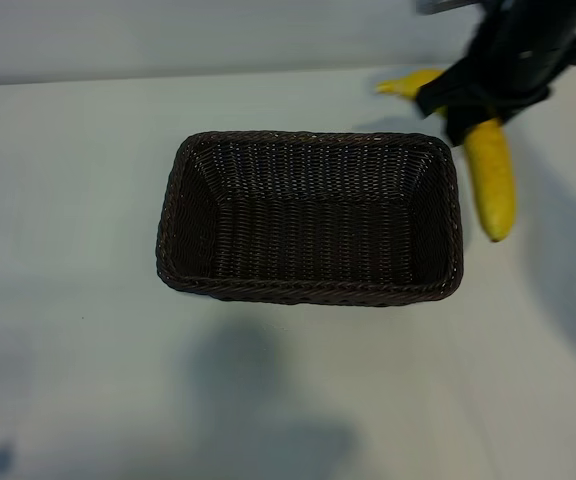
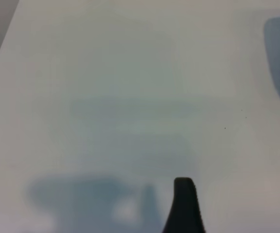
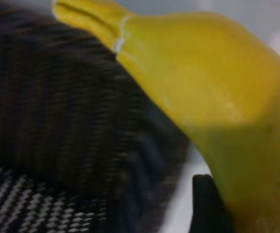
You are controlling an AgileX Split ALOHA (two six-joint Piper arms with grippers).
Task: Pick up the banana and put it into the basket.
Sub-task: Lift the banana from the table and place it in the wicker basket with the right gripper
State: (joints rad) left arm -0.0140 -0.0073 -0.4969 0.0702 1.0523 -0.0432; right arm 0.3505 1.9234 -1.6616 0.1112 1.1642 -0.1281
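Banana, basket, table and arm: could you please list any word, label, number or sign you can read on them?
None: no readable text in any view.
banana: plain yellow skin, no sticker visible.
basket: bare wicker.
table: blank.
right gripper: no marking legible.

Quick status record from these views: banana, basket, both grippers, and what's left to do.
banana: held off the table, beside the basket's right end, not yet over it
basket: empty, standing on the white table
right gripper: closed on the banana near its upper end
left gripper: open, parked over bare table, away from the work
remaining: carry the banana over the basket and release it
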